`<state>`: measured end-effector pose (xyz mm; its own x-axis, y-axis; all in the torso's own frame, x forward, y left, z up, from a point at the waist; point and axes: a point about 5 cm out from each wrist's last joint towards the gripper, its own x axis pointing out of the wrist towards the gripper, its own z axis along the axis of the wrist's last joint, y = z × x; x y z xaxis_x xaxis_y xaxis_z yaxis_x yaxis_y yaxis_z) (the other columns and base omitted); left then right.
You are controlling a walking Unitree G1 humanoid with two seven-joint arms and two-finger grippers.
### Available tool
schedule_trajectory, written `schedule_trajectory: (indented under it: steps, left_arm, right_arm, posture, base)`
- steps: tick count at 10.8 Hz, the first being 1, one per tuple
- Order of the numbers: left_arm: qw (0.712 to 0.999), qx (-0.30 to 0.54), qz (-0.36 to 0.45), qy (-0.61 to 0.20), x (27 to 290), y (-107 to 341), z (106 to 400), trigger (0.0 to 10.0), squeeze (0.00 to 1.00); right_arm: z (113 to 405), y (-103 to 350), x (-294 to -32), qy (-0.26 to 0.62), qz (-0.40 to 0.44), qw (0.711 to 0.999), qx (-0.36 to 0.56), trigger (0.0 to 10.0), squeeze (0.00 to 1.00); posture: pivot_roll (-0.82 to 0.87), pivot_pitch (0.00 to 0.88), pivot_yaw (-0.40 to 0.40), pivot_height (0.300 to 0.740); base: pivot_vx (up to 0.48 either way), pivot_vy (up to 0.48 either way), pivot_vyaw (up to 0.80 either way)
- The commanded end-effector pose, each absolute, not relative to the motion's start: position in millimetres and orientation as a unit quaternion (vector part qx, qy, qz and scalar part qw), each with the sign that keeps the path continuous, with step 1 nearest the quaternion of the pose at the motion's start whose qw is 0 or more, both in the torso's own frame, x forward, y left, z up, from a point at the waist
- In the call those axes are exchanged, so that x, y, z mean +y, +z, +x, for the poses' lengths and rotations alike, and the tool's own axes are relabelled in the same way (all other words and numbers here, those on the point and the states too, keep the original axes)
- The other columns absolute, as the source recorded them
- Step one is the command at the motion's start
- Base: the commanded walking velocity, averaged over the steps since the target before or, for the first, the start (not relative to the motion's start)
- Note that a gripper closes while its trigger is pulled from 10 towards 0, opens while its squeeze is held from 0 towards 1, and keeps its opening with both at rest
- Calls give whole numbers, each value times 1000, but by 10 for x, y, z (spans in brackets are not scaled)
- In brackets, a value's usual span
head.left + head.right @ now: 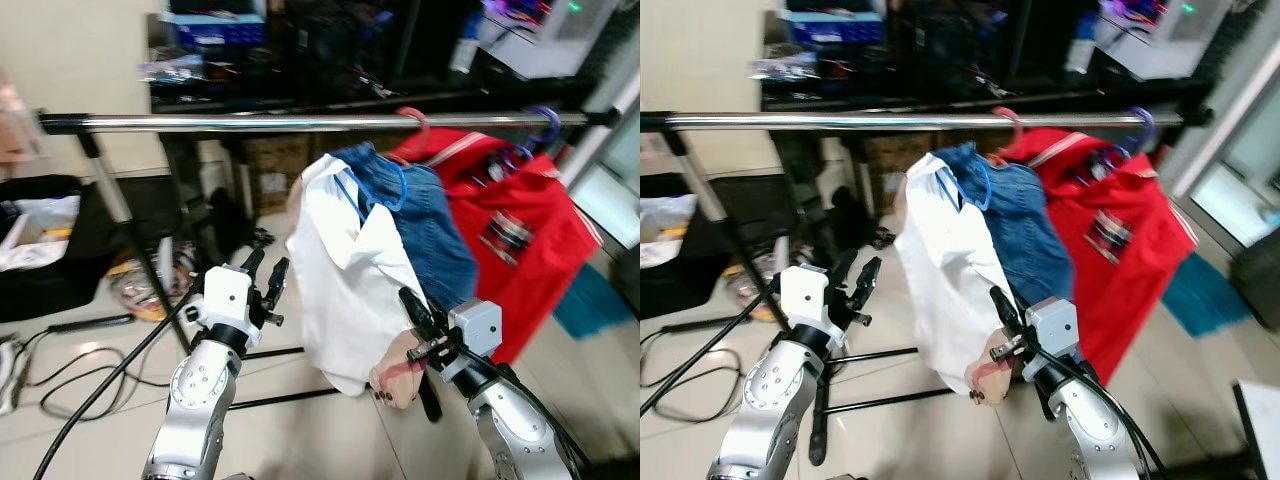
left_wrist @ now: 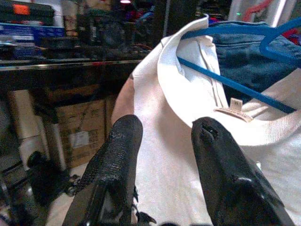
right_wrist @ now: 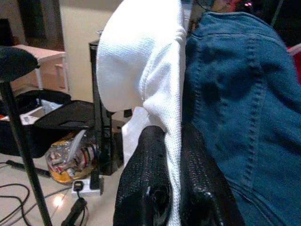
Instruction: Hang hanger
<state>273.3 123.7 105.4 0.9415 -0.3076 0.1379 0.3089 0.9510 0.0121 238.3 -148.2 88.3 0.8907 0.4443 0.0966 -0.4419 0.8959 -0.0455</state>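
A white shirt [image 1: 340, 280] hangs on a blue hanger [image 1: 395, 190], whose hook sits below the metal rail [image 1: 250, 122] against a denim garment [image 1: 435, 225]. My right gripper [image 3: 174, 136] is shut on a fold of the white shirt at its lower right side. A skin-coloured, printed part of the shirt hangs just beside that gripper. My left gripper [image 1: 265, 275] is open, just left of the shirt and apart from it; in the left wrist view the blue hanger [image 2: 225, 82] runs inside the collar beyond its fingers.
A red garment [image 1: 520, 230] hangs at the rail's right end on a purple hook. The rack's black leg [image 1: 145, 260] slants down to the right. Cables [image 1: 70, 370] and bags [image 1: 40, 240] lie on the floor at left. Dark shelves stand behind.
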Motion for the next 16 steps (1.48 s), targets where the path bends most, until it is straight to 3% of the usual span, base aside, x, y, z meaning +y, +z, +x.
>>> schedule_trajectory:
  steps: [1,11,13,16]
  left_arm:
    - [985,-69,-7,-158,1207,1067,2755,10000,0]
    - [984,-69,1,-164,1181,1048,2786,10000,0]
    - [982,-71,28,-172,1175,1045,2788,10000,0]
    - [982,-72,26,-172,1168,1046,2793,10000,0]
  right_arm:
    - [2383,934,-1503,228,-11,971,-72,10000,0]
    - [2392,942,-1510,238,-16,968,-74,10000,0]
    - [2399,938,-1510,241,-17,968,-73,10000,0]
    - [2411,937,-1507,243,-19,967,-74,10000,0]
  posture:
    - [116,77,-41,740]
    - [103,62,-40,740]
    - [105,56,-40,740]
    - [107,54,-42,740]
  base:
    - [0,0,-556]
    - [0,0,-564]
    - [0,-450,-763]
    - [0,0,-763]
